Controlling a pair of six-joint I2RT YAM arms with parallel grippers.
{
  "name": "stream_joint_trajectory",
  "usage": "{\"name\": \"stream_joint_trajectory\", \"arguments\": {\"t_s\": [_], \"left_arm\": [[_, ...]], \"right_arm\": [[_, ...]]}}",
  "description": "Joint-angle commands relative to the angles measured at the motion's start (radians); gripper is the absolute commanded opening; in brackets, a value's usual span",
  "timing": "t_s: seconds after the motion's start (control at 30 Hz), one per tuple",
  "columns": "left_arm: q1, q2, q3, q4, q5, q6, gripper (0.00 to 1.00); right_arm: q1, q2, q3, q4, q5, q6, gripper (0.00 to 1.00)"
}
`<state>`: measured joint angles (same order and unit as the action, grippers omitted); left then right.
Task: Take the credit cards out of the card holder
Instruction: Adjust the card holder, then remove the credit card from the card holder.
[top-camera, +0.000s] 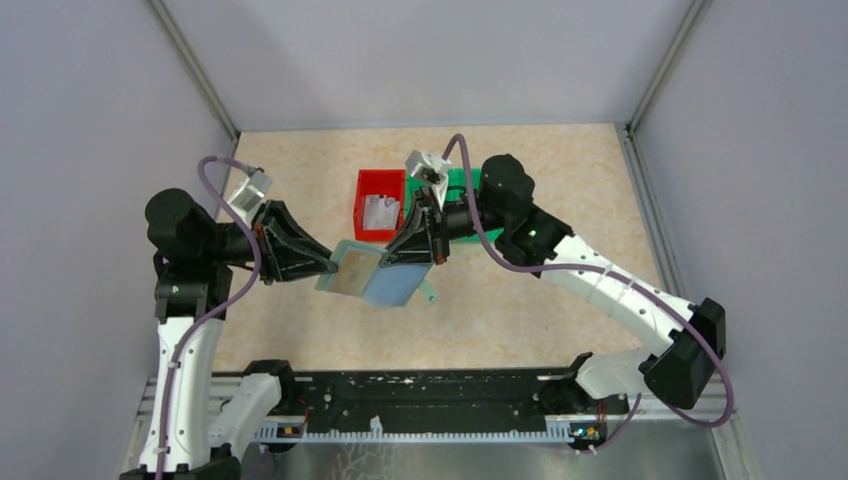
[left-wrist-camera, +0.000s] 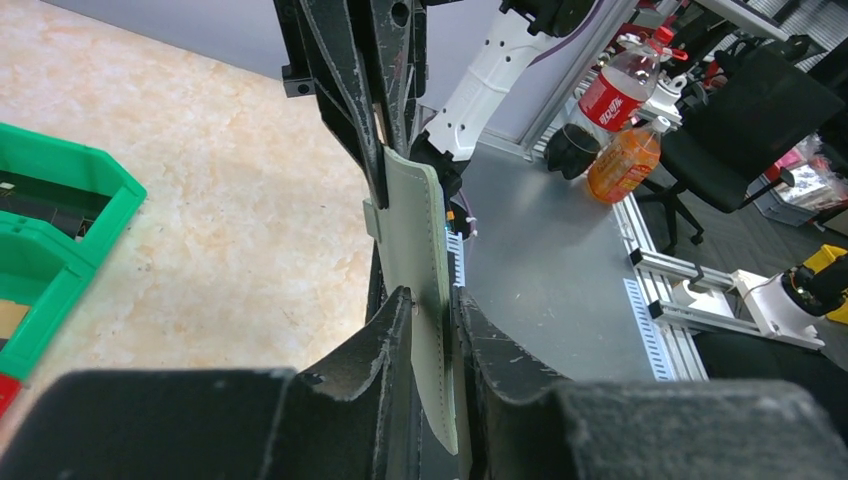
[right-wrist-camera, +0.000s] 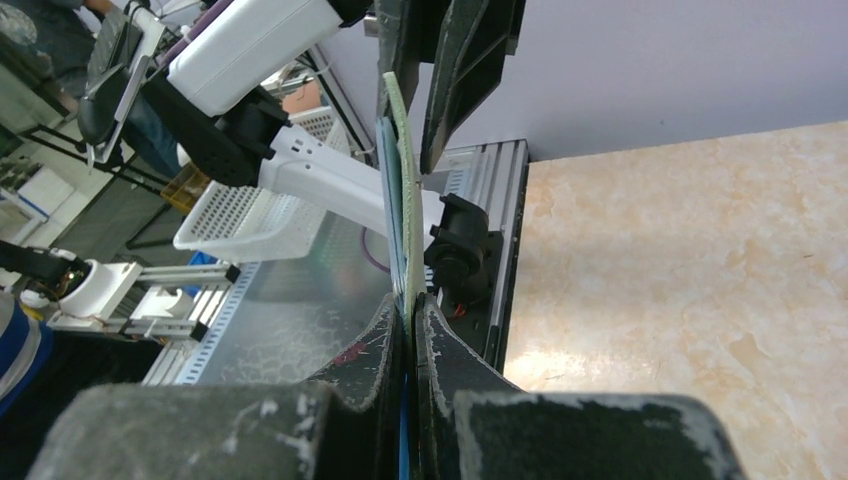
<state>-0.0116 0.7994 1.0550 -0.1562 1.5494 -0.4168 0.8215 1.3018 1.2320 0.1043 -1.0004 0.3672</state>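
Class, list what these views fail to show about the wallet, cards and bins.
Cards inside the card holder: too small from the top; both wrist views see it edge-on.
Green bin contents: top view, hidden by the right arm.
Pale item in the red bin: too small to identify.

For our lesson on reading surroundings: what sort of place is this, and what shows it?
Probably a robotics lab: left arm and right arm gripping one card holder inside a grey-walled booth, with an office chair and drink bottles nearby.

The card holder (top-camera: 374, 275) sits between both jaws, seemingly off the table (top-camera: 560, 320), with bins (top-camera: 360, 200) behind.
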Motion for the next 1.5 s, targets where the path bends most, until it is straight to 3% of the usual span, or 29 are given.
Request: {"name": "stream_joint_trajectory", "arguments": {"t_s": [0.0,0.4,1.1,1.37,1.47], "left_arm": [[-0.005,-0.006,0.040,-0.004,0.162,0.029,0.25],[-0.005,-0.005,0.061,-0.066,0.210,0.057,0.24],[-0.005,-0.019,0.058,-0.084,0.129,0.106,0.14],[-0.005,-0.067,-0.004,-0.084,0.010,0.118,0.16],[-0.005,-0.083,-0.029,-0.079,-0.007,0.111,0.28]], "right_arm": [[-0.003,-0.053,0.005,0.066,-0.033,-0.021,0.00],[-0.004,-0.056,-0.009,0.081,-0.035,-0.019,0.00],[-0.004,-0.074,-0.041,0.150,-0.061,-0.008,0.00],[-0.005,-0.042,-0.045,0.297,-0.058,0.093,0.00],[0.001,-0.027,-0.044,0.343,-0.044,0.122,0.00]]}}
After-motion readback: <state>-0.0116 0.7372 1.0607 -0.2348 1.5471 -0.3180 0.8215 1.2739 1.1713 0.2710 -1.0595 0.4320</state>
